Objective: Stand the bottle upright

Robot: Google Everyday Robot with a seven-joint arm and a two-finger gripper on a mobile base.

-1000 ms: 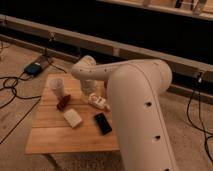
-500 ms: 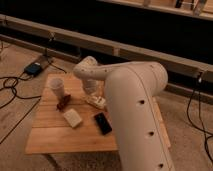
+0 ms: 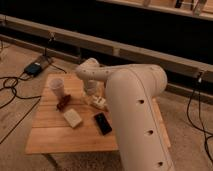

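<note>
The bottle (image 3: 101,104), small and clear with a whitish label, lies on its side near the middle of the wooden table (image 3: 50,137). My gripper (image 3: 93,95) hangs from the white wrist directly over the bottle's left end, right at it or touching it. The big white arm fills the foreground on the right and hides the table's right part.
A white cup (image 3: 56,86) stands at the table's back left, with a small brown object (image 3: 62,104) in front of it. A white rectangular block (image 3: 73,118) and a black phone (image 3: 103,123) lie nearer the front. Cables and a blue box (image 3: 34,68) lie on the floor to the left.
The wrist and gripper have sunk slightly toward the bottle. The bottle and the other things on the table have stayed where they were.
</note>
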